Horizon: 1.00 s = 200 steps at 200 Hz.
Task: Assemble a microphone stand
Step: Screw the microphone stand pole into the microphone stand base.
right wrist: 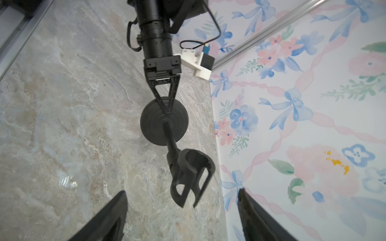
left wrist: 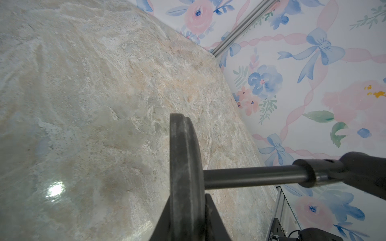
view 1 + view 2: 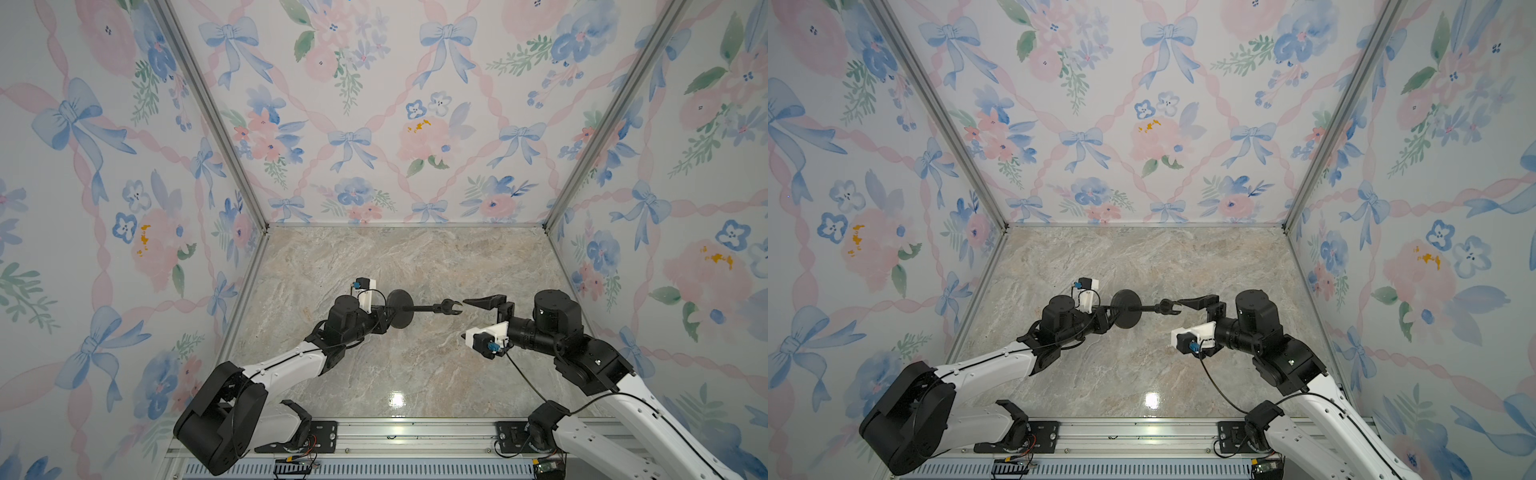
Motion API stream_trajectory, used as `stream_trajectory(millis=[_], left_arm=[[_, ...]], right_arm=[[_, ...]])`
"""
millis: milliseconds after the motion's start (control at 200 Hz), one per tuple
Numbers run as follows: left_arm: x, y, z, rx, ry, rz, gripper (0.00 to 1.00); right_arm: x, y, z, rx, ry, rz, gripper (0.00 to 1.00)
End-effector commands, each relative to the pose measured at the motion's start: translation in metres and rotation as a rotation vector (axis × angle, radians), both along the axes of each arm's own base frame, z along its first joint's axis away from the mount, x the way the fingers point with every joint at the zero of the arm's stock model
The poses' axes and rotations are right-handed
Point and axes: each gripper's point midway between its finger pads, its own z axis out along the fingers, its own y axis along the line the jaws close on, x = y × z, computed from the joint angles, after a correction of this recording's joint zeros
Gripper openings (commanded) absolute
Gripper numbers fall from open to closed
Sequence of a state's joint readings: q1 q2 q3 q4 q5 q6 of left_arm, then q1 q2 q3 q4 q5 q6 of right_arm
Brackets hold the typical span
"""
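Marble surface [image 3: 374, 374], floral walls [image 3: 374, 124]. Your left gripper [image 1: 167, 110] pinches the disc base [image 1: 154, 129] by its rim, microphone stand [image 3: 419, 308] sideways, apparently off the surface. Your right gripper [image 1: 181, 191] gapes wide, empty, just beyond the clip head [image 1: 188, 167].

Open tabletop [image 3: 395, 365] around held microphone stand [image 3: 419, 308]

Marble-patterned floor [image 3: 374, 270] with a glare spot [image 3: 397, 400], enclosed by floral bow-print walls [image 3: 374, 83] and metal corner posts [image 3: 215, 116].
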<state>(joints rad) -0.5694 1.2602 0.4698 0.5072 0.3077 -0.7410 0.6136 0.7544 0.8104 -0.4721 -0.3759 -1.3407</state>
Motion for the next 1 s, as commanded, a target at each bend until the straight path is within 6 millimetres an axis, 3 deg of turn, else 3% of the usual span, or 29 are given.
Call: stream_trajectory(millis=[0, 180, 325, 550, 900, 995], left_arm=[[0.002, -0.014, 0.030, -0.065, -0.074, -0.055, 0.00], [0.003, -0.017, 0.027, -0.057, -0.067, -0.068, 0.00], [0.003, -0.018, 0.020, -0.046, -0.047, -0.075, 0.00], [0.002, -0.019, 0.022, -0.048, -0.049, -0.086, 0.00], [0.001, -0.020, 0.021, -0.047, -0.044, -0.092, 0.00], [0.001, -0.020, 0.021, -0.046, -0.045, -0.093, 0.00]], right_arm=[[0.009, 0.004, -0.009, -0.269, -0.409, 0.157, 0.79], [0.007, 0.017, 0.005, -0.284, -0.525, 0.219, 0.78], [0.004, 0.017, -0.008, -0.407, -0.517, 0.280, 0.78], [0.017, -0.003, -0.031, -0.633, -0.521, 0.296, 0.72], [0.016, 0.012, -0.036, -0.542, -0.491, 0.294, 0.56], [0.019, 0.022, -0.032, -0.435, -0.464, 0.242, 0.53]])
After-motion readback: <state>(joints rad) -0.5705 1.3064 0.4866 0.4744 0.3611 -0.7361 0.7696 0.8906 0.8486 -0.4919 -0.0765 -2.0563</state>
